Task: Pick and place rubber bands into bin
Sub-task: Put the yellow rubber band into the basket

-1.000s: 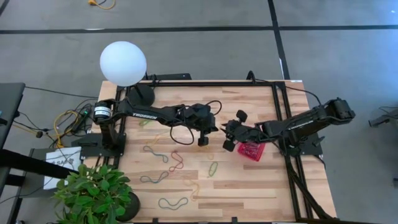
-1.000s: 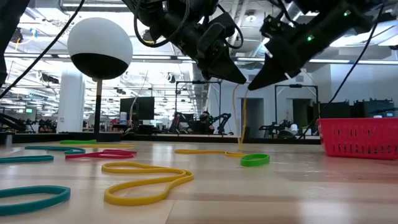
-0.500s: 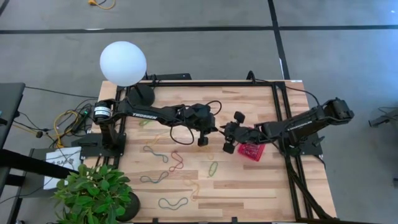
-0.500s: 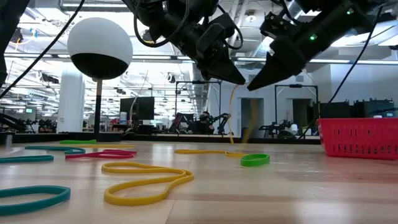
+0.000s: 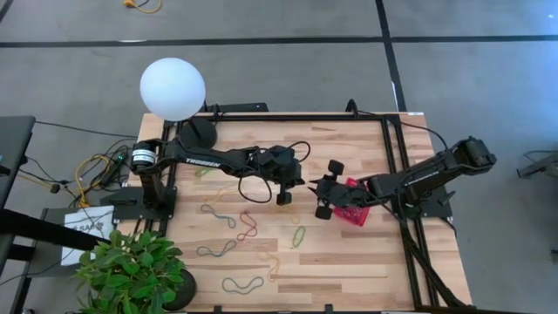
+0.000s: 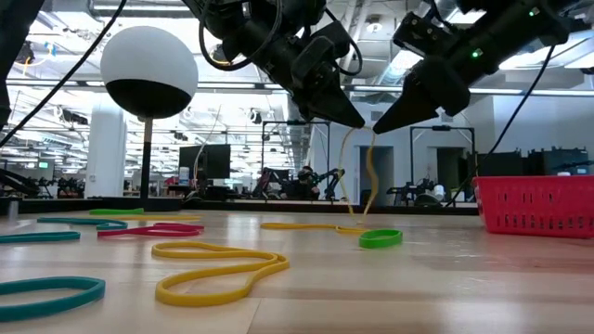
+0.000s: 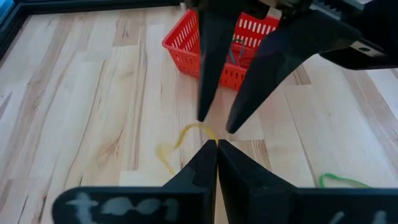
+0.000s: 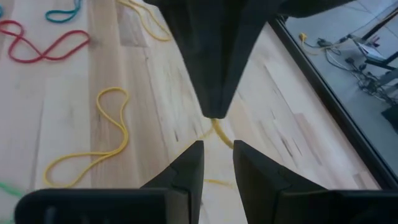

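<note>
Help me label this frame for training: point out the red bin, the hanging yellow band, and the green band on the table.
red bin (image 6: 534, 206), low view, on its front mesh wall.
hanging yellow band (image 6: 370, 181), low view, on its dangling strand below the fingertips.
green band (image 6: 380, 238), low view, on its near edge.

1. The high view looks straight down from well above, taking in the whole table (image 5: 349, 262), both arms and the grey floor around it.
2. The low view sits at tabletop height, close to the nearest rubber bands (image 6: 218, 269), facing level across the wood into the room.
3. The left wrist view looks forward and down past its own fingers toward the bin (image 7: 227, 46).
4. The right wrist view faces the opposite way, seemingly close above the wood.
5. All four share the table's middle, where the yellow band (image 6: 369, 186) hangs.
</note>
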